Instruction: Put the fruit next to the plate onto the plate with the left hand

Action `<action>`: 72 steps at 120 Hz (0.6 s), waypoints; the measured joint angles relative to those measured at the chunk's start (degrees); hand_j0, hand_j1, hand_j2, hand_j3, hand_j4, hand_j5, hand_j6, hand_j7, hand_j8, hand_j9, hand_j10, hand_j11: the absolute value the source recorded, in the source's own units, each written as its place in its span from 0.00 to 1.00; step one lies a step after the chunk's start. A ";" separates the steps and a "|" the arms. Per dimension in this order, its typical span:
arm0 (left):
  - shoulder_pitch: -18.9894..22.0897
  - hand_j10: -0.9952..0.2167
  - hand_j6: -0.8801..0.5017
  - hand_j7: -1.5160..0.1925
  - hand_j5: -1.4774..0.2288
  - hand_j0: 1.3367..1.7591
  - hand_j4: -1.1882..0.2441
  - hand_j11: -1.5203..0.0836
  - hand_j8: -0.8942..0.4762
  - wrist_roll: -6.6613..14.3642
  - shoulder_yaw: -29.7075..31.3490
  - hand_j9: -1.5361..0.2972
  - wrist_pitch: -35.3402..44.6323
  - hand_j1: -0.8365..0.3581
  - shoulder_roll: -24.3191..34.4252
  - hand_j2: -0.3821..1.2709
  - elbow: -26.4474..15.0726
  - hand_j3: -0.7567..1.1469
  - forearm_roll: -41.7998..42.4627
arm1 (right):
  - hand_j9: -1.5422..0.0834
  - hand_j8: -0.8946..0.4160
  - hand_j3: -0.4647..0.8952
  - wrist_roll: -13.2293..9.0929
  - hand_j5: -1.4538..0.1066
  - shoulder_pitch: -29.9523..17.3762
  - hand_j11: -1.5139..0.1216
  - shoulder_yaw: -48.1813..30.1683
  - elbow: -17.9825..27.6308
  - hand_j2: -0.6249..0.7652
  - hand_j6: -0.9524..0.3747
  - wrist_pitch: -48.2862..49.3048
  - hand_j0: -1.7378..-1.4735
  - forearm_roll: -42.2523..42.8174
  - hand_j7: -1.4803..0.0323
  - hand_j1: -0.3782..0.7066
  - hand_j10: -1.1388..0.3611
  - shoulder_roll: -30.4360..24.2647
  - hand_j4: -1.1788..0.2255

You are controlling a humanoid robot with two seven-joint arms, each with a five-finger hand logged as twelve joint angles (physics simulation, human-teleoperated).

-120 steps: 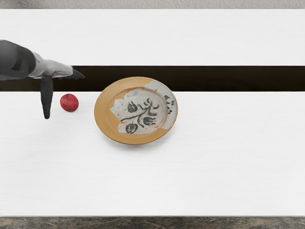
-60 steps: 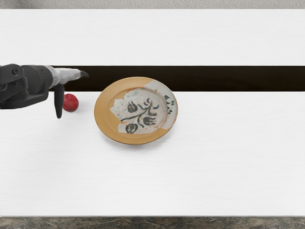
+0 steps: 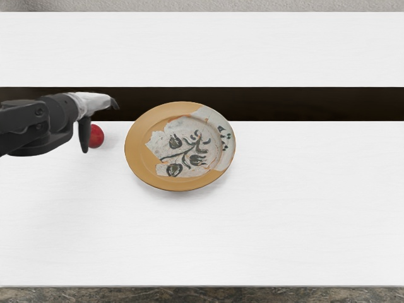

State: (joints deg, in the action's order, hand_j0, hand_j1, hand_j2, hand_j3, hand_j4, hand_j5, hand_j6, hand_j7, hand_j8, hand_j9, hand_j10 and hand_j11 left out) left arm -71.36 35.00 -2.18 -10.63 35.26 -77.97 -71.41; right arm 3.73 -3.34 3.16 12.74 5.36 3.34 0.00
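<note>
While the left hand [image 3: 91,103] hovered with fingers spread, gripping nothing, the apple [image 3: 98,136] sat on the bench [image 3: 284,208] just left of the plate [image 3: 134,151], judged light, firm, smooth, prone to rolling, best pinched across its widest girth.

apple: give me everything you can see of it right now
The apple is small, round and glossy red. Only its right part shows; the rest is hidden behind one of the dark fingers of the left hand, which points down in front of it. It sits on the white table, left of the plate and apart from its rim. No stem shows. Contact with the hand cannot be told; nothing is closed around it.
</note>
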 joint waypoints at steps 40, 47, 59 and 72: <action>-0.26 0.65 0.48 0.73 0.71 0.76 0.68 0.78 0.50 0.00 3.40 0.69 -0.17 0.79 -1.08 0.26 5.88 0.40 0.68 | 0.94 0.67 0.34 0.00 0.92 0.00 0.91 0.00 0.00 0.45 0.71 0.00 0.30 0.00 0.97 0.04 0.75 0.00 0.83; -0.25 0.65 0.48 0.73 0.71 0.76 0.68 0.78 0.50 0.00 4.10 0.69 -0.20 0.78 -3.80 0.26 7.51 0.40 0.69 | 0.94 0.67 0.34 -0.01 0.92 0.00 0.91 0.00 0.00 0.45 0.71 0.00 0.30 0.00 0.97 0.04 0.75 0.00 0.83; -0.24 0.64 0.48 0.72 0.70 0.76 0.68 0.77 0.49 0.00 5.32 0.69 -0.12 0.78 -4.91 0.26 9.77 0.40 0.51 | 0.94 0.67 0.34 0.00 0.92 0.00 0.91 0.00 0.00 0.45 0.71 0.00 0.30 0.00 0.97 0.04 0.75 0.00 0.83; -0.01 0.62 0.46 0.70 0.68 0.76 0.66 0.75 0.47 0.00 5.73 0.67 0.25 0.75 -6.38 0.26 10.63 0.40 0.38 | 0.94 0.67 0.34 0.01 0.92 0.01 0.91 0.00 0.00 0.45 0.71 0.00 0.30 0.00 0.97 0.04 0.75 0.00 0.83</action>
State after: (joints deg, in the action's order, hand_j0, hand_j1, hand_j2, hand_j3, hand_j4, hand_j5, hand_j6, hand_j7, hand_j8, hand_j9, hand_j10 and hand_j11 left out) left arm -71.37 35.00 3.55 -10.38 28.88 -67.34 -71.03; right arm 3.74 -3.33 3.16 12.74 5.36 3.34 0.00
